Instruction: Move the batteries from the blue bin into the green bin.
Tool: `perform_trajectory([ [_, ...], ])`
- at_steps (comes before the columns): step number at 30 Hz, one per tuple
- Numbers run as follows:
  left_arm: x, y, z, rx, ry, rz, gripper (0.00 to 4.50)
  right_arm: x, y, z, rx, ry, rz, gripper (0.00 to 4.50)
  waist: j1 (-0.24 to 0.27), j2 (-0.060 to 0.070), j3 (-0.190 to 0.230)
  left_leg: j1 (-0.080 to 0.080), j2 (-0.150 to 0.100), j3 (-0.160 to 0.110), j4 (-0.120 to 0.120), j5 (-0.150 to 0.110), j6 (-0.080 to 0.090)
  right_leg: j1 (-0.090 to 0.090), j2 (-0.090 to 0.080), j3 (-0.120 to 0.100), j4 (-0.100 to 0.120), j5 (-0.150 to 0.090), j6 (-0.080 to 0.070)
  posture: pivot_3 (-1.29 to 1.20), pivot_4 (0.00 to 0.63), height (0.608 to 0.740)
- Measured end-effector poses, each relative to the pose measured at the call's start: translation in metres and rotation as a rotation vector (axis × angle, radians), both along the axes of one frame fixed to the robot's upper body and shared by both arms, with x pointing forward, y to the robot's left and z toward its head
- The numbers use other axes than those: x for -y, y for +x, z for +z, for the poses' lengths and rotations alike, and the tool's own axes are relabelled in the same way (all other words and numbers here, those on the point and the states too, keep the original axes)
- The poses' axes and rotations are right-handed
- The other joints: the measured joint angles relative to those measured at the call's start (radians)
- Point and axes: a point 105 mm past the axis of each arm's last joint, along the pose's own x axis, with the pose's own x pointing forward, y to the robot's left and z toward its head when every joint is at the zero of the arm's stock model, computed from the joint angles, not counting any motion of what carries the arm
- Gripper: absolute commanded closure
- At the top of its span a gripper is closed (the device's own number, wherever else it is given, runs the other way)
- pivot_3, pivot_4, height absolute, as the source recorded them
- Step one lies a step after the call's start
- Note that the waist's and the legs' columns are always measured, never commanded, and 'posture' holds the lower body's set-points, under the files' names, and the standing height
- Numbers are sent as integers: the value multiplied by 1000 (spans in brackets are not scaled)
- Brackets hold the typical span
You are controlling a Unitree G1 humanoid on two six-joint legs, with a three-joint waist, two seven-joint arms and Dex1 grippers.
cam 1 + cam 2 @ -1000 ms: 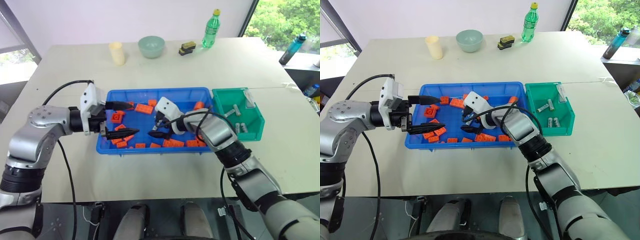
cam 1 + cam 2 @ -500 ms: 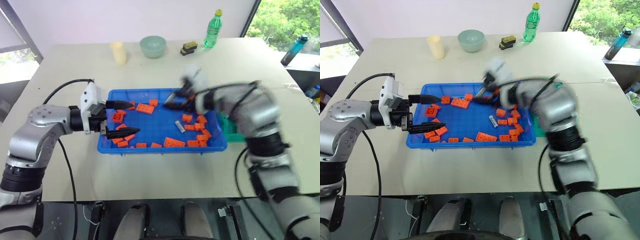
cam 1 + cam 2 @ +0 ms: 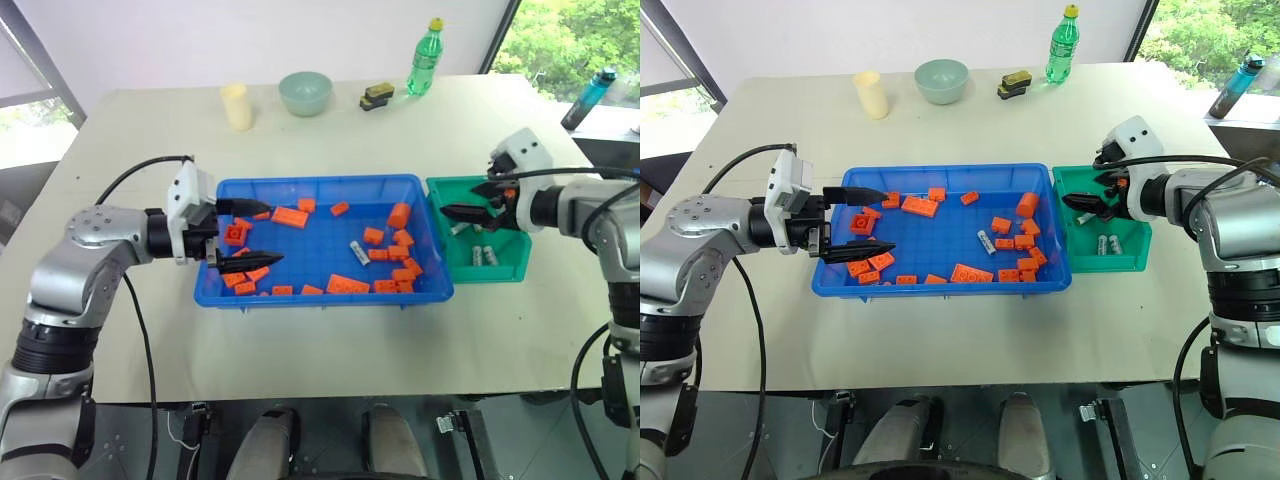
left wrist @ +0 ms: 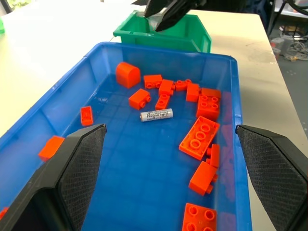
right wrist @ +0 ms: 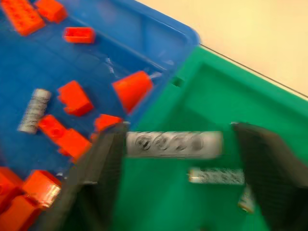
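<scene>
Big bin [image 3: 322, 296] at table [image 3: 300, 340] centre, small bin [image 3: 510, 268] touching its right side. Bricks [image 3: 348, 284] and one battery [image 3: 360, 251] in big bin. More batteries [image 3: 483, 256] in small bin. Cup [image 3: 236, 106], bowl [image 3: 304, 93], bottle [image 3: 422, 58] along far edge.

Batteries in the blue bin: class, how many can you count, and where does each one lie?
1. A single battery lies flat on the floor of the blue bin, right of centre, among the orange bricks. Others could be hidden under bricks.
</scene>
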Motion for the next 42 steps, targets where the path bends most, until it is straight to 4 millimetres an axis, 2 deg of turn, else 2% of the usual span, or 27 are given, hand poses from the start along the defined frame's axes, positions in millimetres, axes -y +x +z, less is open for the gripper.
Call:
perform_trajectory([
  [4,-1,0,0,-3,-1,2,0,-11,1,6,39,10,45,48,0,0,0,0,0,0,0,0,0,0,0,0,0,0,0,0,150,727],
  [10,-1,1,-1,-4,-1,4,0,-65,-2,27,117,32,254,48,-4,0,0,0,0,-1,0,0,0,0,0,0,0,0,0,0,150,727],
  [15,-1,1,-1,-3,-1,4,0,-100,-8,2,79,-77,462,48,4,0,0,0,-1,-2,1,0,0,1,0,0,0,0,0,0,150,727],
  [21,-1,1,-1,-1,0,6,0,-108,-9,-36,-53,-173,557,48,6,0,0,0,-1,-2,1,0,0,0,0,0,0,0,0,0,150,727],
  [29,0,-8,-12,-17,9,17,0,-120,-23,-55,-165,-84,559,48,7,0,0,0,0,-3,1,0,0,1,0,0,0,0,0,0,150,727],
  [41,-1,-8,-7,3,2,31,0,-131,-18,-75,-196,-50,481,48,8,0,0,0,-1,-3,1,0,0,1,0,0,0,0,0,0,150,727],
  [42,-1,-8,-7,2,2,31,0,-129,-16,-78,-201,-52,466,280,8,0,0,0,-1,-3,1,0,0,1,0,0,0,0,0,0,150,727],
])
